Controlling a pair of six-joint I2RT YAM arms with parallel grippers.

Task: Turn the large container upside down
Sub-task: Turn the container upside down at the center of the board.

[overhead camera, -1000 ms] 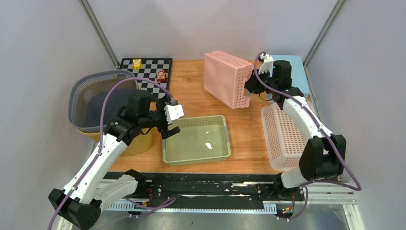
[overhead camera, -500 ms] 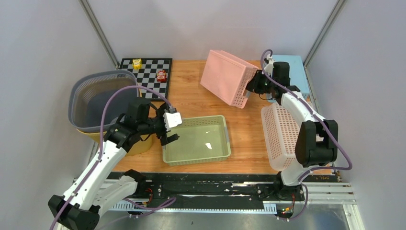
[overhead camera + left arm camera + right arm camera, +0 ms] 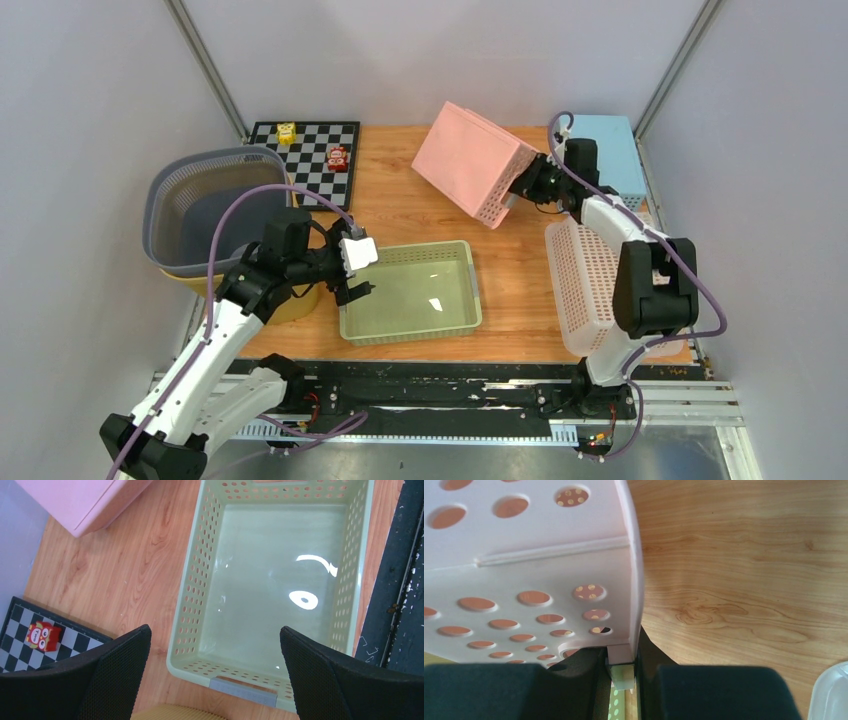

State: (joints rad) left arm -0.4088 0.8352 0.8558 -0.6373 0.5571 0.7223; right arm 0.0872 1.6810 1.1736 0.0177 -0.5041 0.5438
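The right claw (image 3: 620,682) is narrow and pinches the rim of the large pink container (image 3: 470,158) near the middle of one short end. The thin perforated wall stands between its two black pads (image 3: 719,692). From the claw, the container reaches out to the left and upward, held tilted above the wooden table (image 3: 400,205). Its smooth closed bottom faces up and to the left, away from the claw. Its open mouth faces down and back toward the claw. The long axis seems to run from the held end toward the far left, but the slant makes this hard to judge.

Just to the right of the claw and a little farther back stands a light blue box (image 3: 610,140). On the near side of the claw, under the right arm, lies a white perforated basket (image 3: 585,285). To the near left is a shallow green tray (image 3: 472,290), and the left claw (image 3: 215,680) hangs wide apart over its left end. Far to the left lie a chessboard (image 3: 310,140) with a red toy (image 3: 337,158) and a yellow toy (image 3: 286,132), and a grey basket (image 3: 165,200). Plain grey walls (image 3: 90,100) close the space around.
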